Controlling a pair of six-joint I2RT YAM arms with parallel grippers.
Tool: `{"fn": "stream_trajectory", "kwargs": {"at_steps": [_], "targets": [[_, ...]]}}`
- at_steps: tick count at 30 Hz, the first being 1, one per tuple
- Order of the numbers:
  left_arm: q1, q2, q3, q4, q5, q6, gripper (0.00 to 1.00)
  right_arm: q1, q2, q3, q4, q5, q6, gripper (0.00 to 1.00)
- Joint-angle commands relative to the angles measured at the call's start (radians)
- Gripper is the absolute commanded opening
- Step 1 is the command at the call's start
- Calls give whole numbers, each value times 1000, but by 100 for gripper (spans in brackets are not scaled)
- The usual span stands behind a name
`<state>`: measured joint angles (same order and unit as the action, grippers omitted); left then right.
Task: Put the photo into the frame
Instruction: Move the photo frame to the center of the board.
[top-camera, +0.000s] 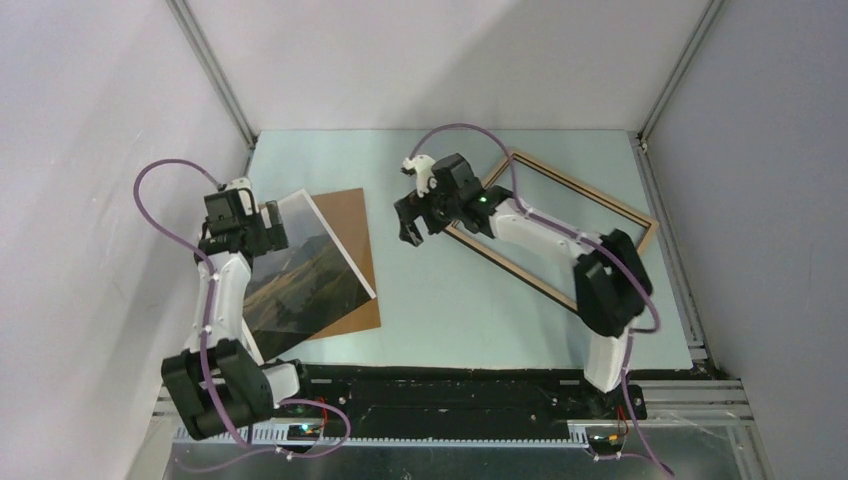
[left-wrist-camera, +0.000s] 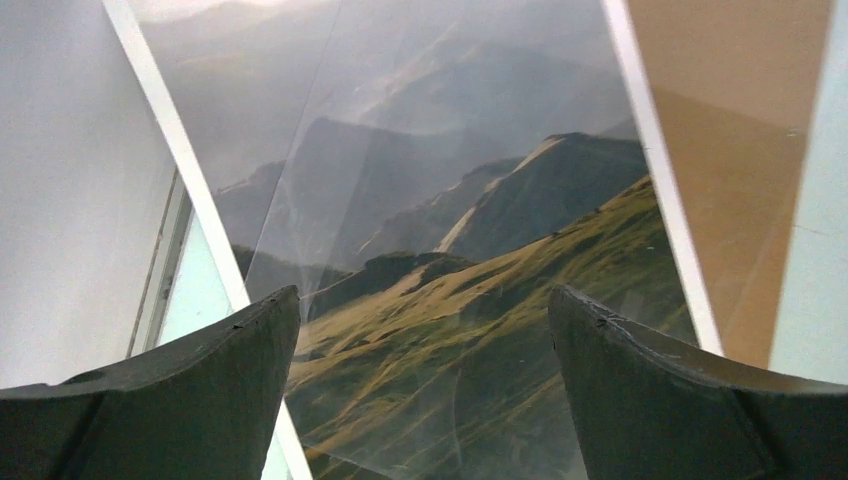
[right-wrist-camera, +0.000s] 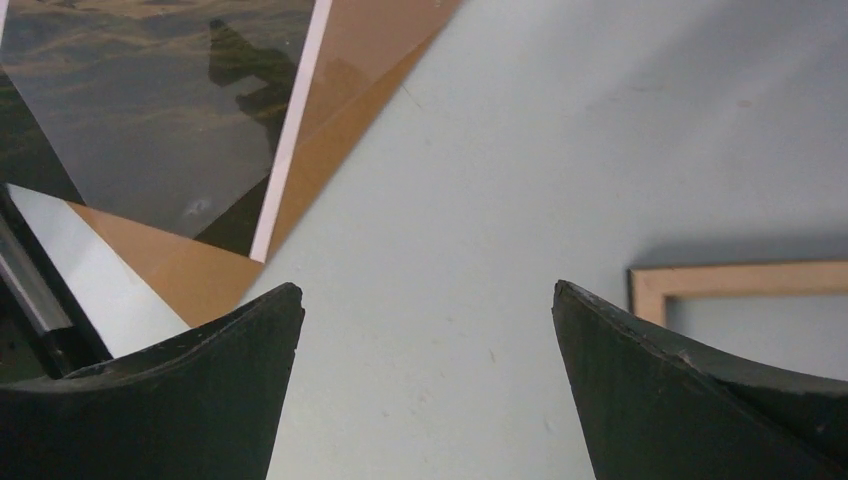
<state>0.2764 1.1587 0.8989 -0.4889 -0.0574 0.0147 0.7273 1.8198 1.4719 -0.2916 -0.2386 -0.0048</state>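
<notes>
photo (top-camera: 310, 270) partly under left arm (top-camera: 225, 290), frame (top-camera: 590, 190) crossed by right arm (top-camera: 545, 235)

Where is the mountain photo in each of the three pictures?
Top external: the photo lies left of middle, tilted.
Left wrist: the photo fills the middle of the picture.
Right wrist: the photo is in the top-left corner.
Shared landmark: the brown board shows beside the photo's white edge in every view.

Photo (top-camera: 305, 272): picture up, askew by the worktop's (top-camera: 450, 300) left edge, lying on a brown panel (top-camera: 352, 215).
Frame (top-camera: 585, 200): wood side up, askew toward the far right corner.
Left claw (top-camera: 255, 235): over the photo's far end.
Right claw (top-camera: 418, 228): jaws apart, at the frame's left end.
</notes>
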Motion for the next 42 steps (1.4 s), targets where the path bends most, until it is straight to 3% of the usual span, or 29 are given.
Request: {"fn": "stream_trajectory", "kwargs": {"at_steps": [1, 6, 10, 19, 28, 42], "targets": [[43, 64, 80, -35, 29, 58, 98, 24, 132, 196, -40, -68, 94, 100], [72, 134, 108, -36, 32, 85, 98, 30, 216, 253, -45, -44, 115, 100], [83, 161, 124, -42, 44, 97, 98, 19, 207, 253, -115, 90, 27, 100], [84, 162, 136, -42, 87, 117, 98, -102, 66, 45, -225, 319, -220, 100], [84, 154, 158, -48, 145, 105, 98, -239, 46, -71, -330, 199, -269, 91], [83, 138, 165, -62, 171, 104, 98, -245, 47, -160, -332, 111, -241, 84]]}}
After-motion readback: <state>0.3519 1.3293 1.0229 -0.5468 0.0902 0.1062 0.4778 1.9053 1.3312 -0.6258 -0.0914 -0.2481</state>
